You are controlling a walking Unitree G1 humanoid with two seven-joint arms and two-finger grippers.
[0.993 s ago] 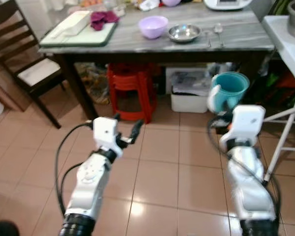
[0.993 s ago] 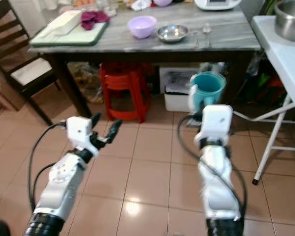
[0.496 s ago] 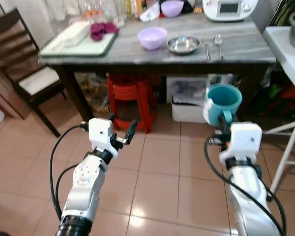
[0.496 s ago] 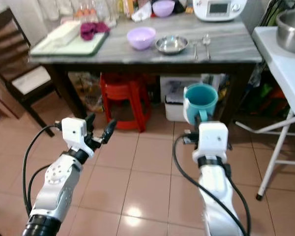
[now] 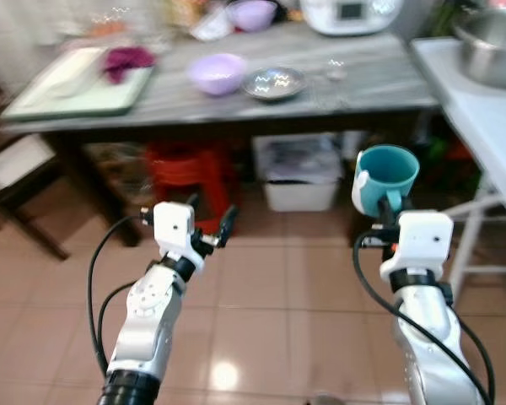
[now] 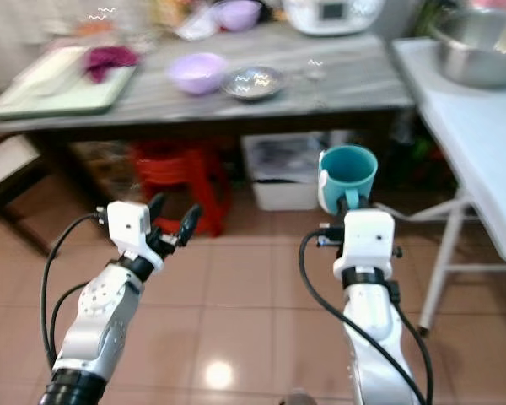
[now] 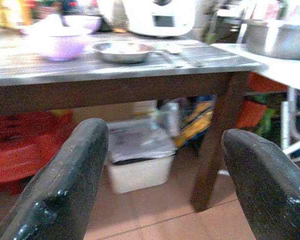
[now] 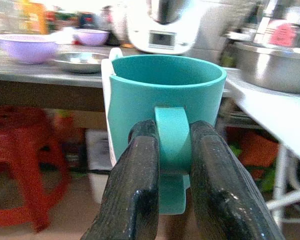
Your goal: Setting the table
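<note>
On the right, held upright above the tiled floor and short of the table, a teal ceramic mug with a white decoration on its outside is pinched by its handle between the two black fingers of the right gripper, which are clamped tight on either side of that handle. The left gripper hangs out front with its fingers spread wide and nothing between them.

Farther off stands the grey marble-topped dining table on dark legs, carrying a lilac plastic bowl, a shallow steel dish just to the right of it, and what looks like cutlery, blurred, near the right end.

To land the mug well, I judge it must be lifted clear of the table's near edge before moving forward, kept level so it sits flat, and aimed at bare tabletop to the right of the steel dish. Since the grip is on the handle alone, the mug could swing; a slow approach and releasing only once the base rests seem wise.
</note>
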